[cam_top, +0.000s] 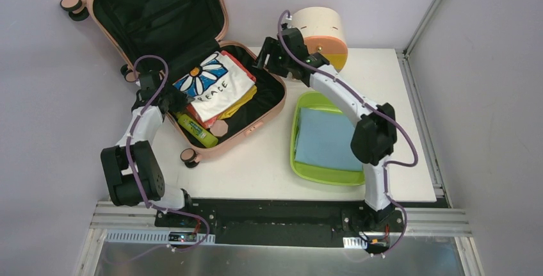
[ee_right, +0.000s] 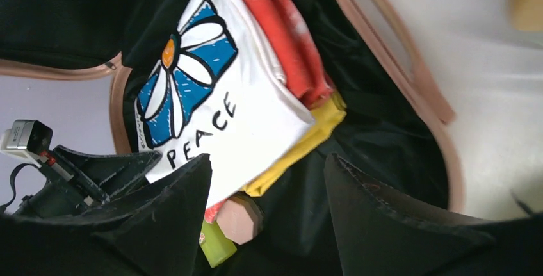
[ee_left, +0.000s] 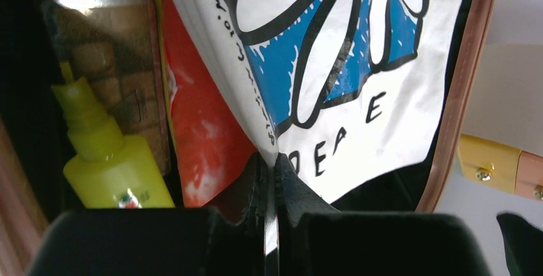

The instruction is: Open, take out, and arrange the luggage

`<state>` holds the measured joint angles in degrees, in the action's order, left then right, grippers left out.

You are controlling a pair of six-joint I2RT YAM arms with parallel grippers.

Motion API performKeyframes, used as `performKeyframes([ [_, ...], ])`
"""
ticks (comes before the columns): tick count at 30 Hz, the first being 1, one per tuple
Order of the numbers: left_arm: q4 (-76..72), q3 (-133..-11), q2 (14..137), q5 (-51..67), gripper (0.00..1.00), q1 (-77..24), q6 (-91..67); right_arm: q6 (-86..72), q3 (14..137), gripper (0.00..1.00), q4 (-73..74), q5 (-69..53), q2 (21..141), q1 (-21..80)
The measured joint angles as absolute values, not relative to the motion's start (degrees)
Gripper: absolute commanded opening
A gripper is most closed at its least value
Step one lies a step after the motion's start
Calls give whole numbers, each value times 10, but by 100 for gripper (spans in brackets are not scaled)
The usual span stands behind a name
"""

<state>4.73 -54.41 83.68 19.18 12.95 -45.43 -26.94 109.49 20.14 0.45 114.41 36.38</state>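
Left pincer [ee_left: 270, 173] is pressed together on the daisy T-shirt's [ee_left: 358, 97] edge, inside the open luggage [cam_top: 230, 140] beneath it. Right pincer [ee_right: 267, 161] hangs spread. On lifting, the thin pinch could slip (or drag the red shirt [ee_left: 205, 135] underneath along).

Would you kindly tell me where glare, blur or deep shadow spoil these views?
Top external: sharp, even light, glare on the metal panel. Left wrist: left gripper dark and soft, shirt print crisp. Right wrist: table washed out, right gripper soft.
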Motion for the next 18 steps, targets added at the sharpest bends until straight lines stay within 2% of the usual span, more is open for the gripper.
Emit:
performKeyframes([
  [7,119,-550,774,191,0,128,-433,-259,1204,70,208,-44,1247,371],
  [18,175,-560,774,190,0,128,-366,-254,1308,64,198,-77,1352,374],
])
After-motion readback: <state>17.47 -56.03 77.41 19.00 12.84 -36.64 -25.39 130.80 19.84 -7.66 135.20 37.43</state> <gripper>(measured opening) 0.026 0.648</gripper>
